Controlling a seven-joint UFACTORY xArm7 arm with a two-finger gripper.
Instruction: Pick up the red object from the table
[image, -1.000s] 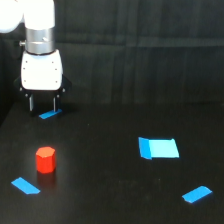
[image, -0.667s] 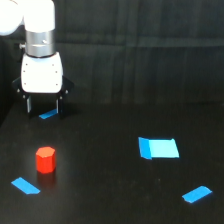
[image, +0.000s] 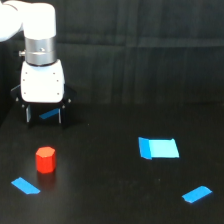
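Red object (image: 45, 159) below open pincer (image: 44, 118), apart.

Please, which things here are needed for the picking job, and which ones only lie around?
Needed:
red object
hand, open, apart from the red object
table

Only lying around:
blue patch
blue strip beside the red object
blue strip at lower right
blue strip behind the hand
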